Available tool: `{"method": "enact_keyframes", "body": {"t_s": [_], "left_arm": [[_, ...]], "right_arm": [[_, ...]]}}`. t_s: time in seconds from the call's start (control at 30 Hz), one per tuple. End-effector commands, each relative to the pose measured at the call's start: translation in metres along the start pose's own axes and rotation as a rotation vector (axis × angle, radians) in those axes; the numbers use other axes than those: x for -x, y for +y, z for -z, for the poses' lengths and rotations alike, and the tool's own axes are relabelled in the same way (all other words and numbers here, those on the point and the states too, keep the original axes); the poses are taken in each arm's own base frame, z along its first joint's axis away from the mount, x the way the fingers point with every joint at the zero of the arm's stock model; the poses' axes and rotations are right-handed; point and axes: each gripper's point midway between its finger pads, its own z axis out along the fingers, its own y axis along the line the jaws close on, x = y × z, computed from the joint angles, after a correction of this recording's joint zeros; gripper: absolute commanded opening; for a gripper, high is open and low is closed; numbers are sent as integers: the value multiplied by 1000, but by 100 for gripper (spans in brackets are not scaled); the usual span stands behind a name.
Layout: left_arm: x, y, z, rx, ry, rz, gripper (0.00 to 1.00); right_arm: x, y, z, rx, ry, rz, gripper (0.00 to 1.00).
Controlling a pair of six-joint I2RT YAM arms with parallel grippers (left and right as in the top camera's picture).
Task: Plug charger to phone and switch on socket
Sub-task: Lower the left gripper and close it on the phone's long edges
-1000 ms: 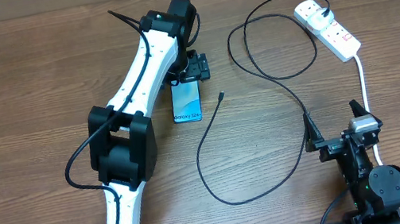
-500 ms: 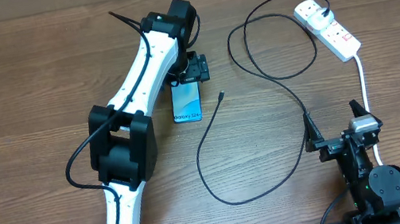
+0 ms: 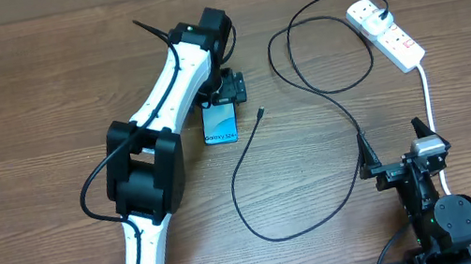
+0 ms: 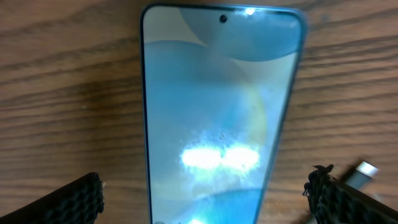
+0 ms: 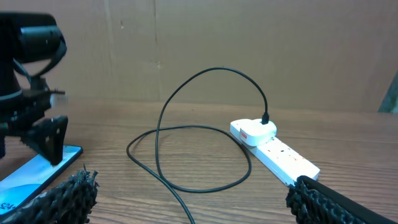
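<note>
The phone, its blue-teal screen up, lies flat on the wooden table and fills the left wrist view. My left gripper is open over the phone's far end, with a finger on each side of the phone and a gap at both. The charger cable loops across the table; its black connector tip lies just right of the phone. Its white plug sits in the socket strip. My right gripper is open and empty at the near right.
The strip's thick white cord runs down the right side past my right arm. The right wrist view shows the strip, the cable loop and a cardboard wall behind the table.
My left arm has shifted slightly, and its gripper has come a little nearer over the phone's far end. The phone, the cable and the right arm have not moved.
</note>
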Motion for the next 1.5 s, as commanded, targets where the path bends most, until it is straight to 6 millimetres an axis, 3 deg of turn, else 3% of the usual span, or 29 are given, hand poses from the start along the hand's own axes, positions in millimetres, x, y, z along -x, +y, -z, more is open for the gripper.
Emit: {"method": "enact_keyframes", "body": {"t_s": [0.0, 1.47], "left_arm": [[-8, 2, -14, 18, 23, -21, 100], [-3, -11, -23, 8, -12, -27, 100]], "right_arm": [[-2, -3, 0, -13, -3, 4, 100], [-2, -3, 0, -13, -3, 4, 100]]}}
